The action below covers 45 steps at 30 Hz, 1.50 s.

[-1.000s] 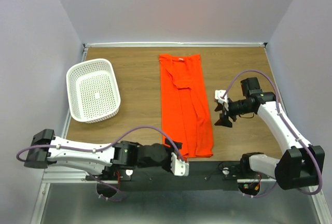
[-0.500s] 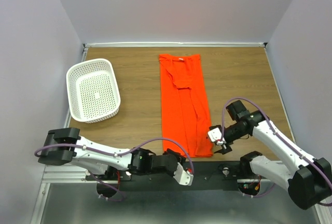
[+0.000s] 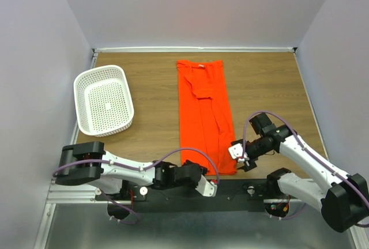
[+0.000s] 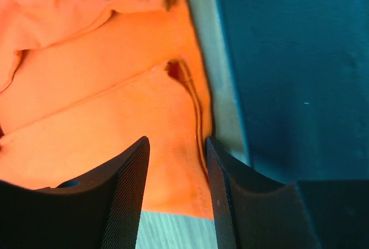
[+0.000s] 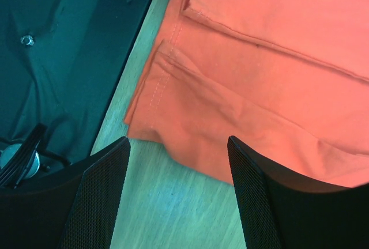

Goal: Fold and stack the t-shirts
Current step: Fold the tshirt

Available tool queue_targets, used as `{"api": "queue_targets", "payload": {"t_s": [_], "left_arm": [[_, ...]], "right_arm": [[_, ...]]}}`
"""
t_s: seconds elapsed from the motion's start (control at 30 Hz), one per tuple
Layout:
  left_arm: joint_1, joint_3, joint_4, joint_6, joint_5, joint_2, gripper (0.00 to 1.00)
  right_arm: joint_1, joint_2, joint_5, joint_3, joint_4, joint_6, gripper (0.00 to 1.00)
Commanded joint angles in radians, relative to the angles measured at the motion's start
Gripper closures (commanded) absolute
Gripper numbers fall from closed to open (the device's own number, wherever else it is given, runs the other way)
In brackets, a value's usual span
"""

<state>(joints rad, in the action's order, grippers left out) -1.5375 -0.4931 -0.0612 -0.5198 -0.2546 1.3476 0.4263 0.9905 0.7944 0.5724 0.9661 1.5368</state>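
Setting was a robotics lab test cell, not a home or shop: a wooden table (image 3: 150, 76) closed in on three sides by plain pale walls (image 3: 196, 7), bare of any furnishing. Two cabled robot arms, left (image 3: 115, 167) and right (image 3: 311, 159), were bolted to a black base plate (image 3: 230, 191) on a metal frame (image 3: 63, 194) at the near edge. Only props on the table were a white basket (image 3: 99, 68) and an orange t-shirt (image 3: 204, 116), laid out as for a staged trial.
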Motion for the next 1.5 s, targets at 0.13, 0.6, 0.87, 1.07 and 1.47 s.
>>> {"api": "queue_targets", "payload": {"t_s": [0.13, 0.6, 0.87, 1.07, 1.47], "left_arm": [[0.017, 0.01, -0.051, -0.014, 0.044, 0.007, 0.5], [0.01, 0.002, -0.035, -0.013, 0.106, 0.054, 0.58], [0.008, -0.002, -0.04, -0.011, 0.094, 0.084, 0.65], [0.008, -0.001, -0.035, -0.009, 0.095, 0.068, 0.75], [0.007, -0.01, -0.026, -0.016, 0.104, 0.073, 0.84]], "right_arm": [[0.006, -0.012, 0.0, -0.006, -0.015, 0.002, 0.24], [0.167, 0.025, -0.087, -0.063, -0.136, -0.093, 0.24], [0.269, 0.031, -0.164, -0.078, -0.207, -0.187, 0.25], [0.284, 0.014, -0.265, -0.098, -0.201, -0.208, 0.34], [0.432, 0.085, -0.297, -0.077, -0.207, -0.236, 0.43]]}}
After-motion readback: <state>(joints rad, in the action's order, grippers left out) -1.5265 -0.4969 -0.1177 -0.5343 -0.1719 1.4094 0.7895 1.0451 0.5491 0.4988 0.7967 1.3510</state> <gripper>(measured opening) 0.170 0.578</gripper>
